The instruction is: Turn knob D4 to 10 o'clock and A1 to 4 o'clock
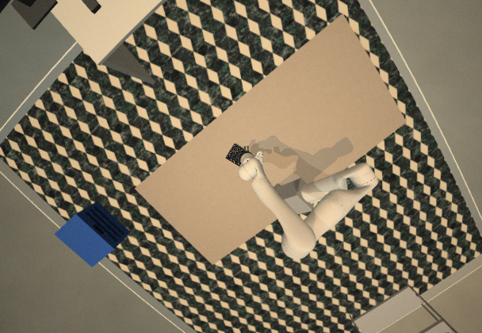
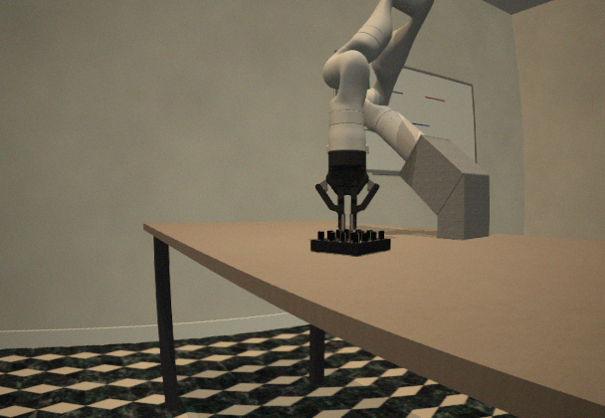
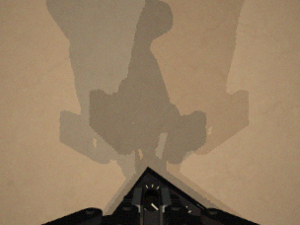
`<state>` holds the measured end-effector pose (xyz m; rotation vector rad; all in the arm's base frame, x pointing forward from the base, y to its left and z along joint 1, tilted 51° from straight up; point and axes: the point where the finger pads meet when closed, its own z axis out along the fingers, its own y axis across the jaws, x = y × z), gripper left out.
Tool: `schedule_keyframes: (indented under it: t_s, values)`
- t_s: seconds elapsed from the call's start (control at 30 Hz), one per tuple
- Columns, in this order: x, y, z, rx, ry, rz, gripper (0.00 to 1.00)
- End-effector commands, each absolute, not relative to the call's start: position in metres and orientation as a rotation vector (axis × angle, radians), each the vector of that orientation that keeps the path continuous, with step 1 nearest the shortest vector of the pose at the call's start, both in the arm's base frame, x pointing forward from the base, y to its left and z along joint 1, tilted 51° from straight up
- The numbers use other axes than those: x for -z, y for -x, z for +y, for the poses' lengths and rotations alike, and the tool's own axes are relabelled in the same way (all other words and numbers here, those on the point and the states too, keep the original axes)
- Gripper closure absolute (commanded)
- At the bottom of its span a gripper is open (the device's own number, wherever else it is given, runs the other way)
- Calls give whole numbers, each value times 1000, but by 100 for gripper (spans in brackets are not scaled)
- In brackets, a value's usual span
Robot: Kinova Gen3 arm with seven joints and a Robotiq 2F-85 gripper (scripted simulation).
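Note:
The black knob box [image 1: 236, 154] [image 2: 349, 247] [image 3: 148, 186] stands on its feet on the tan table [image 1: 317, 90] [image 2: 448, 293] [image 3: 59, 61]. My gripper [image 2: 347, 227] points straight down onto the box, its fingers shut on one knob near a corner of the box. In the wrist view that corner points away from me, and a knob [image 3: 152, 203] with a white line shows just behind it between the fingers. The printed names are too small to read, so I cannot tell which knob is held. In the top view the arm hides the gripper and part of the box.
The arm's grey pedestal [image 2: 455, 188] [image 1: 294, 202] stands on the table behind the box. A whiteboard [image 2: 443, 113] hangs on the wall behind it. A blue box [image 1: 91, 234] lies on the checkered floor off the table's end.

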<state>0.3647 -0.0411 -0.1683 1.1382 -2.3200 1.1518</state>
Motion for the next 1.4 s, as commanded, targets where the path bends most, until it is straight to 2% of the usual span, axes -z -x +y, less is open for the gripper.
schedule_keyframes:
  t_s: [0.0,1.37]
  values:
    - [168,-365,-41,-1167,-1106,-2343,92]
    - [168,-364,-41,-1273,-724,-2600,92]
